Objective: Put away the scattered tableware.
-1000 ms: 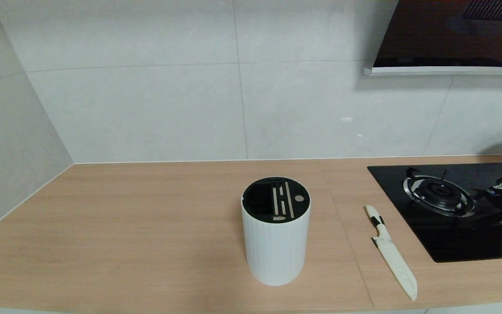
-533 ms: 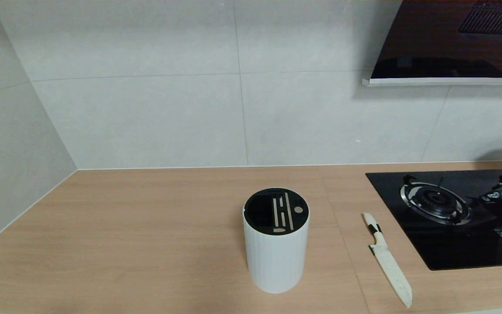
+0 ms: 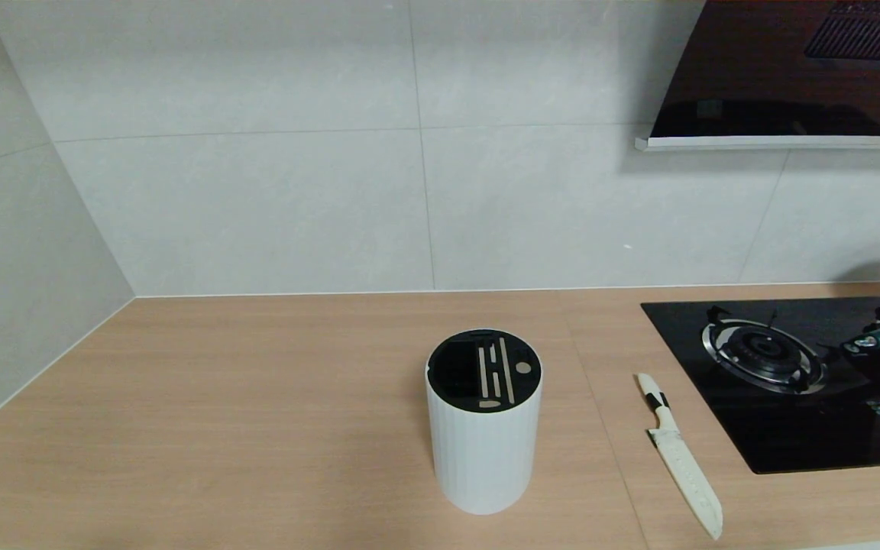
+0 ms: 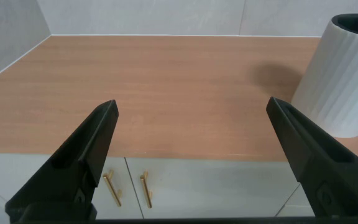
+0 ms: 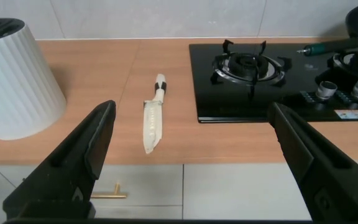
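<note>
While the left claw [image 4: 191, 155] hangs spread wide off the counter's [image 4: 166, 93] front edge, the white holder [image 4: 347, 81] stands ahead and to its right, nothing between. The right claw [image 5: 191, 162] is likewise spread; the knife [image 5: 153, 121] lies flat just ahead of it, unobstructed, with the hob [image 5: 278, 81] farther right.

One white ribbed knife holder [image 3: 483, 451], one cream knife [image 3: 678, 456], one black gas hob [image 3: 791, 431], one range hood [image 3: 791, 69]
</note>
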